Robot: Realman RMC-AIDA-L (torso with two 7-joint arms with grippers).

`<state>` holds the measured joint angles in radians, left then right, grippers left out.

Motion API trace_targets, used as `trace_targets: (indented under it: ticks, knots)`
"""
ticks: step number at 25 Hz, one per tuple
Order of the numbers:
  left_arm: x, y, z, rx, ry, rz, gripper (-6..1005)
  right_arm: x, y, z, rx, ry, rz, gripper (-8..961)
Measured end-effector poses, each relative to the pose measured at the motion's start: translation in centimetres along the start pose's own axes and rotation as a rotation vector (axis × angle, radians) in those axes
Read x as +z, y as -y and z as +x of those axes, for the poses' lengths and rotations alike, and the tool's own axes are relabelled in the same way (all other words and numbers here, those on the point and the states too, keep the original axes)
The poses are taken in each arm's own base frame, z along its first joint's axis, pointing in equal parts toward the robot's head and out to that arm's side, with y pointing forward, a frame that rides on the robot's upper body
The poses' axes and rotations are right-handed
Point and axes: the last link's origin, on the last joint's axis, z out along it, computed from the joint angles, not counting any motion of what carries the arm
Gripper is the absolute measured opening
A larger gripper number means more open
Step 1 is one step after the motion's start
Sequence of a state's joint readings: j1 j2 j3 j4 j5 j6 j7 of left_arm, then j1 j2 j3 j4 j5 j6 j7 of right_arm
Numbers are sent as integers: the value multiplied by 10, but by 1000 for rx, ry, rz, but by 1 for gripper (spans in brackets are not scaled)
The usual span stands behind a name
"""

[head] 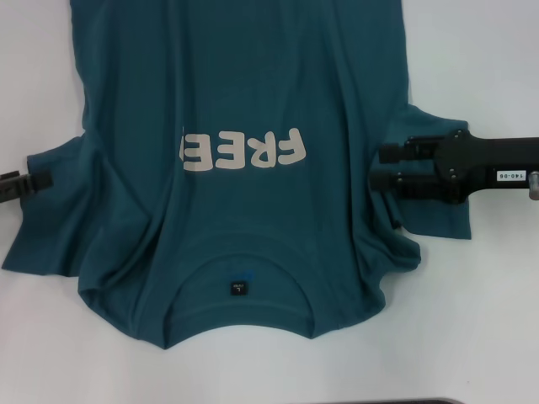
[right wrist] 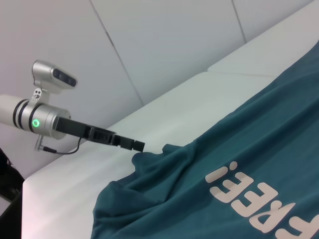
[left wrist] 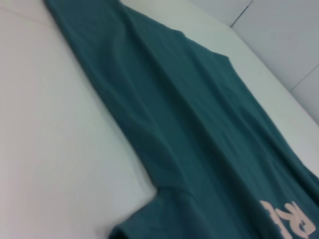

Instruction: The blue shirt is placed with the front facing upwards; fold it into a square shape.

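The blue shirt [head: 253,168] is spread front-up on the white desk [head: 480,320], collar toward the robot, so the cream "FREE" lettering [head: 242,151] reads upside down in the head view, and there's a small black neck label [head: 238,289] just inside the collar. Its hem runs off the far edge of that view. The left gripper [head: 42,180] comes in low from the left and sits right at the bunched-up left sleeve; it looks like it's open just above the fabric, not pinching it. The right gripper [head: 381,166] reaches in horizontally over the right sleeve, its two dark fingers [head: 396,153] held a bit apart with cloth showing between them, nothing obviously grabbed. The desk is plain white, with pale wall panels [right wrist: 164,45] behind it.
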<state>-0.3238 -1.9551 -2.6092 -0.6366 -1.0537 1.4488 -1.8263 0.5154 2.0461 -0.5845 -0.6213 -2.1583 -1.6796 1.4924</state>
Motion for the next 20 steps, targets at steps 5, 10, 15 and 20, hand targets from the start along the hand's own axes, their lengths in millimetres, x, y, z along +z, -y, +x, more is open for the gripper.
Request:
trace_targets:
  ticks: [5, 10, 15, 20]
  knots:
    - [-5, 4, -6, -6, 17, 22, 840, -1, 0, 1, 4, 4, 4, 598]
    - [-7, 7, -9, -8, 18, 37, 841, -2, 0, 1, 7, 9, 7, 597]
    - [-3, 5, -11, 0, 37, 32, 840, -2, 0, 1, 7, 13, 6, 596]
    - [3, 2, -13, 11, 62, 21, 839, -2, 0, 0, 7, 13, 7, 595]
